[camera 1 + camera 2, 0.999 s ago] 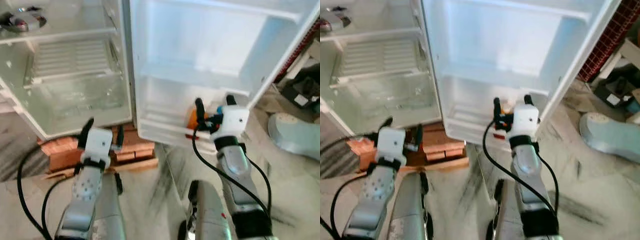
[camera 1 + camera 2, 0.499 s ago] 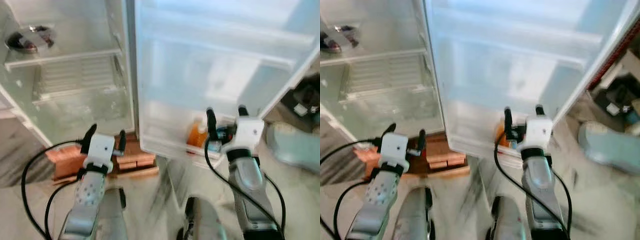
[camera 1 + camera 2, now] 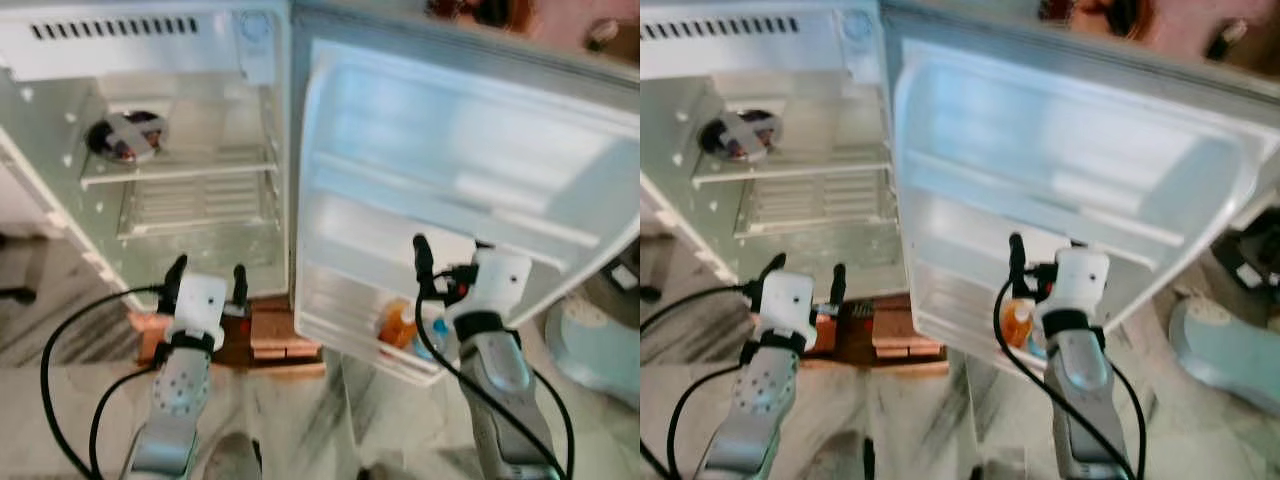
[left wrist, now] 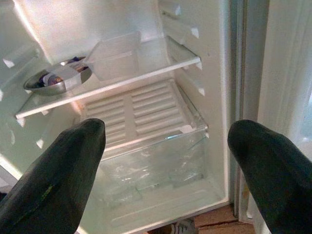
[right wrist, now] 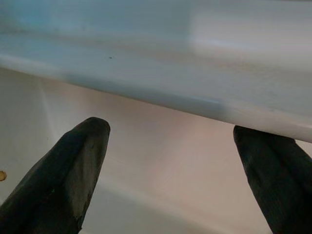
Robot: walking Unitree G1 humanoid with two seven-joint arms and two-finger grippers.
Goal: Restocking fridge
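Observation:
The fridge stands open, its white door [image 3: 480,170] swung out to the right. An orange bottle [image 3: 397,325] stands in the door's bottom bin [image 3: 340,335], with a blue-capped item [image 3: 437,330] beside it. On a shelf in the main compartment sits a metal bowl [image 3: 125,137], seen also in the left wrist view as the bowl [image 4: 56,80] next to a clear tray [image 4: 114,56]. My right gripper [image 3: 450,258] is open and empty, held just above the bottle and facing a door shelf rail [image 5: 156,83]. My left gripper [image 3: 207,280] is open and empty before the lower compartment.
The fridge rests on wooden blocks [image 3: 270,335] on a marble floor. A glass crisper drawer [image 4: 146,165] fills the compartment's bottom. A pale blue object [image 3: 600,345] lies on the floor at the right, beyond the door's edge.
The camera has tilted up, bringing the fridge's top into view. My right gripper has risen from the bottom bin, leaving the orange bottle standing there. The left gripper has risen too.

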